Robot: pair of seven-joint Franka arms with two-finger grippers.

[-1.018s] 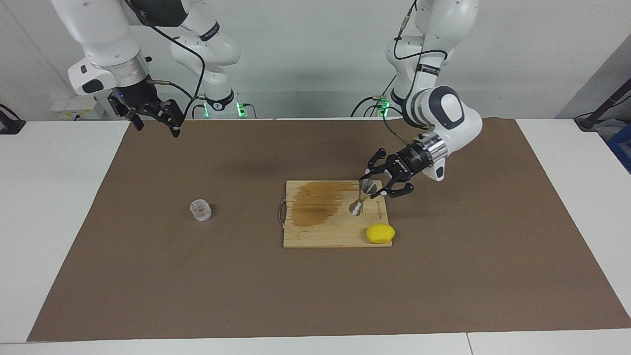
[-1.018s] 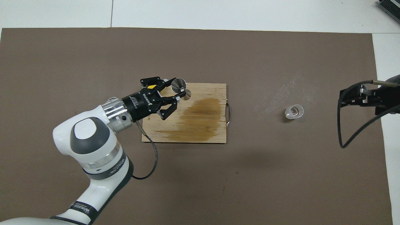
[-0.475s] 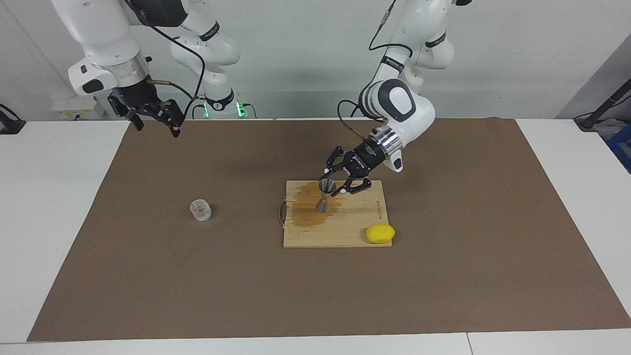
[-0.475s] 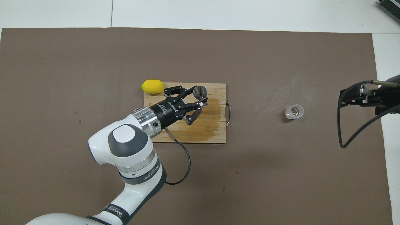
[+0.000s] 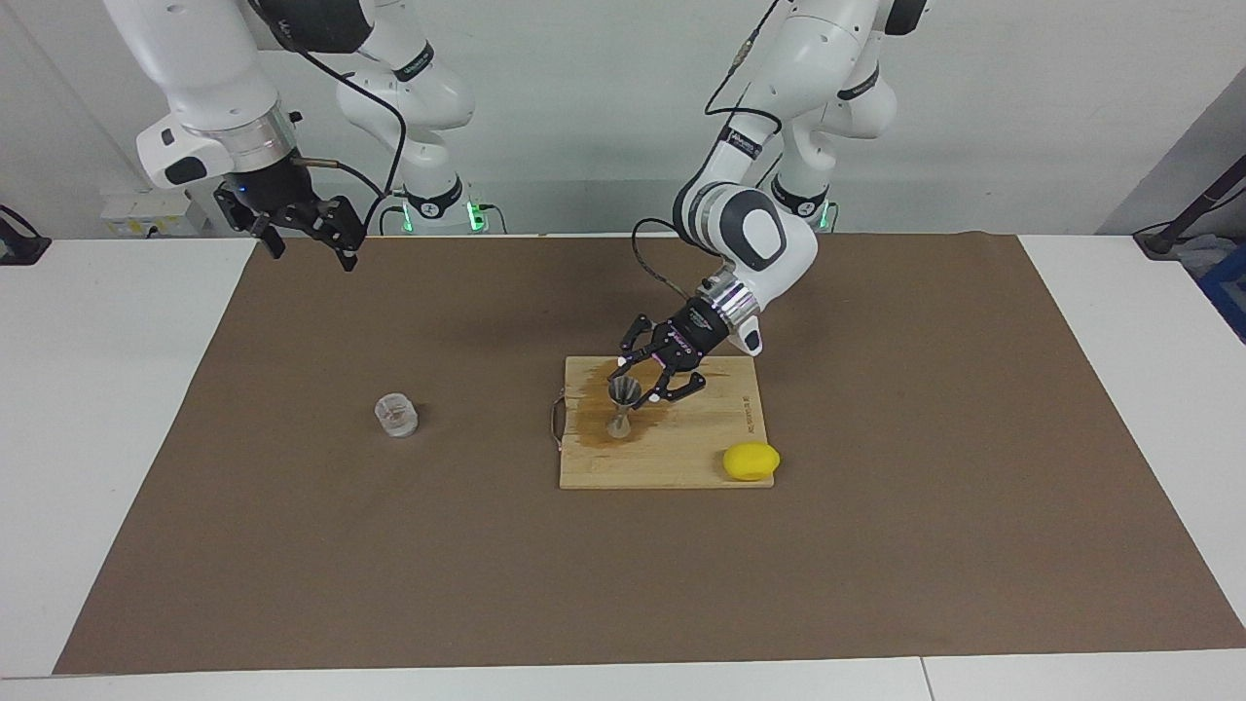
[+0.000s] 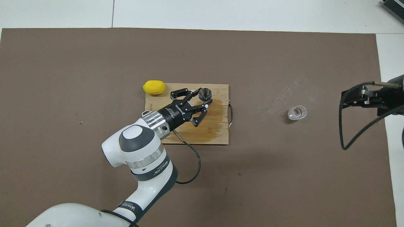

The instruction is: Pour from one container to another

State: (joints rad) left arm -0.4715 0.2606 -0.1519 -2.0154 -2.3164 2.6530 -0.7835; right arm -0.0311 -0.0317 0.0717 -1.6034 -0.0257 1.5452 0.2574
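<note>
The left gripper (image 5: 638,382) has its fingers (image 6: 206,104) clenched on the jigger (image 5: 620,406), gripping around its upper cup. The jigger's long axis stands close to upright, one cone mouth up, and its foot looks to be at or above the stained part of the board (image 5: 681,458); I cannot tell whether it rests there. In the overhead view the jigger (image 6: 205,93) sits at about two o'clock from the wrist, along the board's farther edge.

Outward from that grip, the cup (image 6: 297,113) stands on the brown mat (image 6: 284,176) at about three o'clock of the jigger, well apart from it, toward the right arm's end of the worktop. That gap is what the pour turns on: the two vessels must be brought together, mouth over mouth.

The right gripper (image 5: 302,226) waits up in the air with fingers released, over the mat's edge nearest the robots; it is the nearer one to the cup, so it seems the likelier to fetch it.

A lemon (image 5: 751,461) lies at the board's corner, clear of the path.
</note>
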